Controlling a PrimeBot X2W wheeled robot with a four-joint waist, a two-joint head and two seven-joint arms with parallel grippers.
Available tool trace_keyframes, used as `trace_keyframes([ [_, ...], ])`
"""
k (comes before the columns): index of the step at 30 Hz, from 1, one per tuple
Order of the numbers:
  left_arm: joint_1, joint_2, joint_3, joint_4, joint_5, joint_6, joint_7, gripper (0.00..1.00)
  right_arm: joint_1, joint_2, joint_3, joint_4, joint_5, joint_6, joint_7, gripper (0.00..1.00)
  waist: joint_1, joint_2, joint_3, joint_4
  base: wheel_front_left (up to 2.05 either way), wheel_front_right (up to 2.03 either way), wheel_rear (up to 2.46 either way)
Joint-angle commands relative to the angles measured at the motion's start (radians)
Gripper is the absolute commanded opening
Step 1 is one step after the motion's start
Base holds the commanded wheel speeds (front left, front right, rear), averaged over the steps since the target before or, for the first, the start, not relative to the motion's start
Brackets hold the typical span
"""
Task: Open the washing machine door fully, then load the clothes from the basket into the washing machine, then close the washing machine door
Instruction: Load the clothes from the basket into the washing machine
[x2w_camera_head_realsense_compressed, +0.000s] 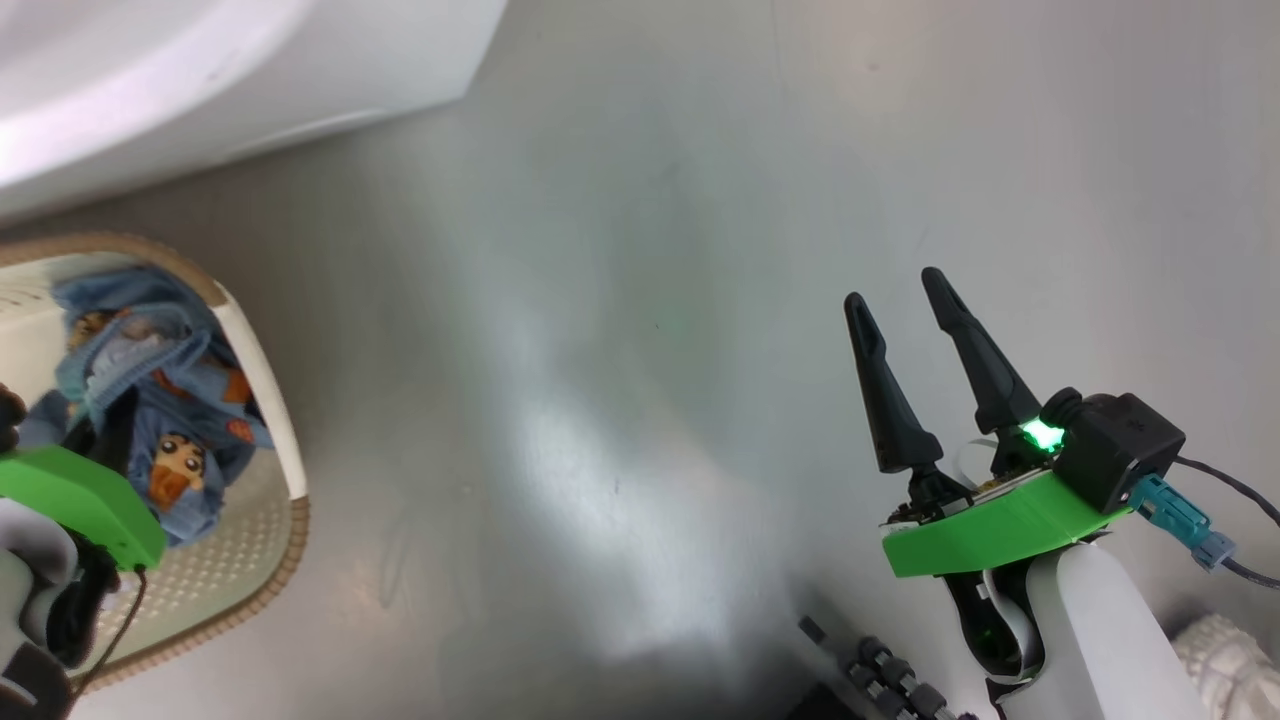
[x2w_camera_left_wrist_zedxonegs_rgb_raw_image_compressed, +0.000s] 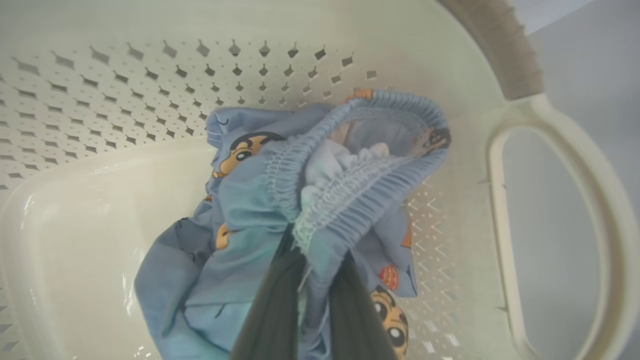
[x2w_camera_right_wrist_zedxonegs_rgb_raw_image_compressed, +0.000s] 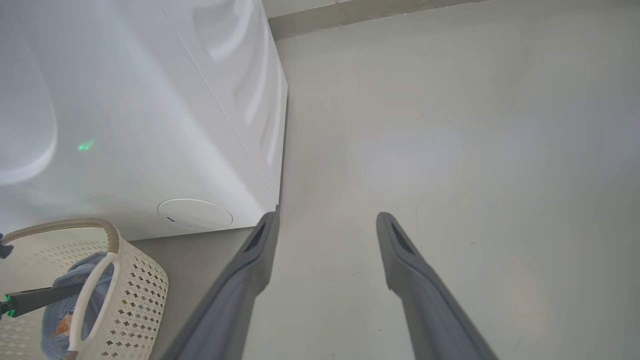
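Well, we have wide bare floor (x2w_camera_head_realsense_compressed: 640, 350) ahead, edged on our left by the washing machine (x2w_camera_head_realsense_compressed: 300, 70) corner and the basket (x2w_camera_head_realsense_compressed: 297, 535) with its brown rim. Our right gripper (x2w_camera_head_realsense_compressed: 897, 288) hangs over that floor, fingers spread, holding nothing. Our left arm dips into the basket, and the left gripper (x2w_camera_left_wrist_zedxonegs_rgb_raw_image_compressed: 317, 252) is clamped on the elastic waistband of the clothes. The bundle lies inside the basket near a perforated side wall.
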Motion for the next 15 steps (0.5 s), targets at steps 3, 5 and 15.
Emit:
trace_keyframes([
  [3, 0.072, 0.021, 0.086, -0.033, 0.016, -0.001, -0.013, 0.0, 0.01, -0.003, 0.015, -0.005, -0.015, 0.002, -0.005, 1.0, 0.0001, 0.0, -0.088, 0.045, 0.0, 0.0, 0.0],
  [5, 0.102, 0.009, 0.13, -0.052, 0.033, -0.001, -0.013, 0.0, 0.01, -0.003, 0.012, 0.002, -0.021, 0.002, -0.005, 1.0, 0.0001, 0.0, -0.114, 0.059, 0.0, 0.0, 0.0],
  [15, 0.241, -0.06, 0.343, -0.156, 0.146, -0.002, -0.014, 0.0, 0.016, -0.003, 0.0, 0.035, -0.049, 0.002, -0.005, 1.0, 0.0001, 0.0, -0.227, 0.123, 0.0, 0.0, 0.0],
])
